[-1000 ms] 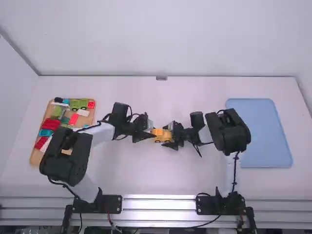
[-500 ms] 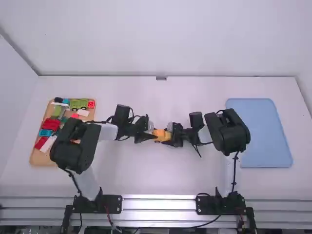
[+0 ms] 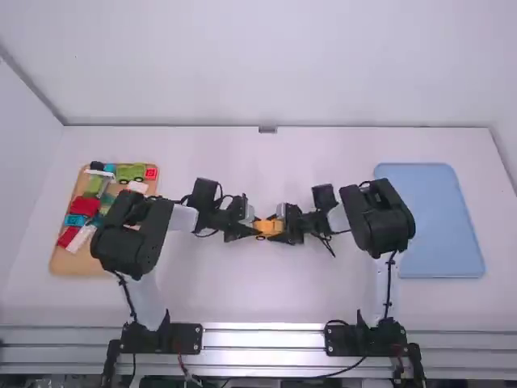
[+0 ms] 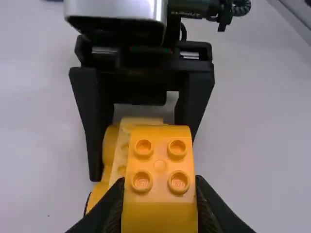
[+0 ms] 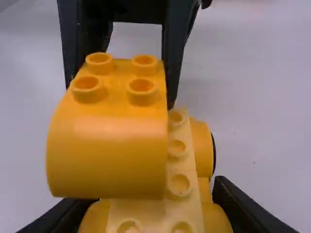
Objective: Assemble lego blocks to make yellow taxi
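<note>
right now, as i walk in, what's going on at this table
Two robot arms are working on a toy taxi. The left end effector grips a curved yellow block with four studs, and the right end effector grips the yellow wheeled base. The curved block sits off to one side of the base's studs, so it doesn't look lined up; whether they touch, I can't tell. Other coloured blocks lie on the wooden tray.
</note>
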